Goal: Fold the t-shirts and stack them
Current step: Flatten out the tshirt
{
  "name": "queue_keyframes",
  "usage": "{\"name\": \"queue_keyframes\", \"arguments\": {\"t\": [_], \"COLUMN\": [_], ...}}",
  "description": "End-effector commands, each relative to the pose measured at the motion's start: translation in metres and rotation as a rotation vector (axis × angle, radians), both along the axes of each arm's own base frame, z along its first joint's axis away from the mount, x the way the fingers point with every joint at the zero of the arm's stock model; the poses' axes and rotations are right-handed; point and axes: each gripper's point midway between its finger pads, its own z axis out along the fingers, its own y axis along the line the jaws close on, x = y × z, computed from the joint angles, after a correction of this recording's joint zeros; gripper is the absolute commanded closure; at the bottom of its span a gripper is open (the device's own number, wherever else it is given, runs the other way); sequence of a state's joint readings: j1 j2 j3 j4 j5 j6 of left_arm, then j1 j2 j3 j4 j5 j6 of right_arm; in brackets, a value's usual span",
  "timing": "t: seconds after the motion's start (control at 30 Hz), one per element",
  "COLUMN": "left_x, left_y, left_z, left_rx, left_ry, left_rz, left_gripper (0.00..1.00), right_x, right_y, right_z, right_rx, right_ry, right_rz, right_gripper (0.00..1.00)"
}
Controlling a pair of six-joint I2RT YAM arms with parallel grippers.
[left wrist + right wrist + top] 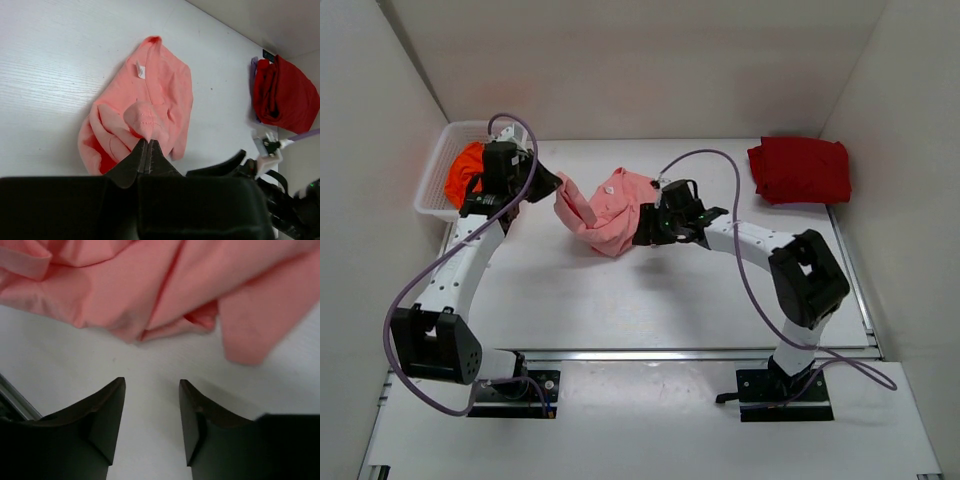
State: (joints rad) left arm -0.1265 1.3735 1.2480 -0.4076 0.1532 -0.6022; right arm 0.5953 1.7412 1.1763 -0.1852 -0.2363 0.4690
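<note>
The salmon-pink t-shirt (610,212) lies crumpled mid-table, one part lifted at its left. My left gripper (558,182) is shut on a pinch of that cloth (146,120) and holds it up; the rest of the shirt (160,90) hangs to the table. My right gripper (645,232) is open and empty, low at the shirt's right edge; in the right wrist view it (152,385) faces the shirt's hem (150,295) without touching it. The dark red t-shirt (800,168) lies folded at the back right and shows in the left wrist view (285,95). The bright orange t-shirt (465,170) sits in the basket.
The white lattice basket (435,175) stands at the back left against the side wall. White walls close in the table on three sides. Purple cables loop from both arms, and the right arm's cable (705,155) arches over the table to the right of the pink shirt.
</note>
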Motion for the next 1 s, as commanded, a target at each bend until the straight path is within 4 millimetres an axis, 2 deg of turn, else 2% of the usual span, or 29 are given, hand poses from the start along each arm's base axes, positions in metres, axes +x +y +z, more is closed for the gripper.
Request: {"name": "queue_keyframes", "arguments": {"t": [0.0, 0.03, 0.07, 0.1, 0.17, 0.2, 0.3, 0.37, 0.4, 0.43, 0.47, 0.5, 0.6, 0.7, 0.73, 0.77, 0.8, 0.83, 0.87, 0.9, 0.93, 0.97], "left_x": [-0.009, -0.011, -0.012, -0.013, -0.016, -0.015, -0.016, -0.017, -0.018, -0.017, -0.018, -0.017, -0.013, -0.014, -0.015, -0.018, -0.024, -0.027, -0.034, -0.038, -0.048, -0.058], "left_y": [0.004, 0.004, 0.006, 0.011, 0.008, 0.013, 0.011, 0.013, 0.011, 0.011, 0.015, 0.015, 0.012, -0.005, -0.011, -0.014, -0.022, -0.026, -0.033, -0.038, -0.046, -0.051], "left_z": [0.032, 0.029, 0.029, 0.027, 0.024, 0.025, 0.022, 0.018, 0.015, 0.016, 0.012, 0.018, 0.034, 0.077, 0.095, 0.11, 0.136, 0.145, 0.164, 0.174, 0.192, 0.209], "left_rx": [0.024, 0.025, 0.028, 0.03, 0.024, 0.035, 0.039, 0.036, 0.032, 0.032, 0.036, 0.035, 0.046, 0.012, -0.002, -0.011, -0.021, -0.027, -0.036, -0.053, -0.072, -0.09], "left_ry": [-0.119, -0.111, -0.116, -0.111, -0.099, -0.104, -0.099, -0.09, -0.081, -0.082, -0.072, -0.086, -0.124, -0.259, -0.318, -0.357, -0.417, -0.431, -0.46, -0.47, -0.503, -0.543], "left_rz": [0.001, -0.002, 0.003, 0.009, 0.001, 0.014, 0.008, 0.012, 0.004, 0.001, 0.012, 0.01, -0.018, -0.088, -0.106, -0.113, -0.129, -0.142, -0.173, -0.192, -0.236, -0.252], "left_gripper": [1.0, 1.0, 1.0, 1.0, 1.0, 1.0, 1.0, 1.0, 1.0, 1.0, 1.0, 1.0, 1.0, 1.0, 1.0, 1.0, 1.0, 1.0, 1.0, 1.0, 1.0, 1.0], "right_x": [0.019, 0.026, 0.031, 0.037, 0.046, 0.05, 0.064, 0.071, 0.074, 0.075, 0.08, 0.078, 0.083, 0.095, 0.101, 0.099, 0.095, 0.098, 0.091, 0.078, 0.075, 0.065], "right_y": [0.049, 0.056, 0.057, 0.062, 0.071, 0.075, 0.079, 0.089, 0.089, 0.092, 0.089, 0.09, 0.07, 0.017, -0.007, -0.028, -0.056, -0.079, -0.104, -0.125, -0.145, -0.172], "right_z": [0.038, 0.039, 0.029, 0.034, 0.03, 0.034, 0.019, 0.011, 0.006, -0.003, -0.002, -0.001, 0.017, 0.055, 0.09, 0.121, 0.158, 0.174, 0.208, 0.242, 0.257, 0.289], "right_rx": [0.194, 0.224, 0.227, 0.244, 0.264, 0.283, 0.304, 0.315, 0.311, 0.302, 0.294, 0.288, 0.214, 0.072, 0.056, 0.036, 0.029, 0.023, 0.032, 0.047, 0.048, 0.07], "right_ry": [-0.114, -0.116, -0.1, -0.104, -0.1, -0.112, -0.07, -0.029, -0.013, 0.009, 0.016, 0.019, -0.042, -0.151, -0.237, -0.306, -0.38, -0.412, -0.483, -0.548, -0.58, -0.648], "right_rz": [0.096, 0.1, 0.088, 0.082, 0.092, 0.095, 0.1, 0.125, 0.118, 0.127, 0.115, 0.127, 0.085, -0.037, -0.1, -0.141, -0.199, -0.248, -0.295, -0.337, -0.38, -0.435], "right_gripper": [0.53, 0.44, 0.41, 0.38, 0.38, 0.38, 0.41, 0.44, 0.48, 0.69, 0.88, 1.0, 1.0, 1.0, 1.0, 1.0, 1.0, 1.0, 1.0, 1.0, 1.0, 1.0]}}
